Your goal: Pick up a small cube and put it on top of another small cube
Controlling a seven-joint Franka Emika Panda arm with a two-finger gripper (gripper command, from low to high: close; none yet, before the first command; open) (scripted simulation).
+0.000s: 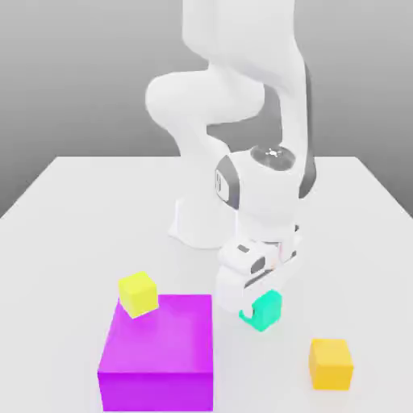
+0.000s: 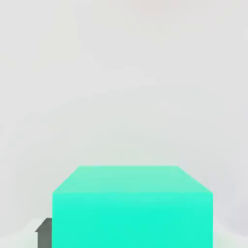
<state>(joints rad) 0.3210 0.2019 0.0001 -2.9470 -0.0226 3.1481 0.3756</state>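
The gripper (image 1: 260,305) is low over the white table (image 1: 73,210), its fingers closed around the teal cube (image 1: 265,311), which sits between them and fills the lower half of the hand view (image 2: 131,208). A large magenta block (image 1: 159,355) sits just beside it toward the exterior view's left, carrying a yellow cube (image 1: 139,293) on its far corner. An orange cube (image 1: 331,364) rests on the table nearby, toward the exterior view's right.

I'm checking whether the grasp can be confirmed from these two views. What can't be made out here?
- Exterior view: the fingers around the teal cube are hidden by the gripper body, so contact is unclear.
- Hand view: the teal cube is cut off by the picture's edge; only a dark finger sliver shows.
- Hand view: yellow cube, orange cube and purple block are out of frame.
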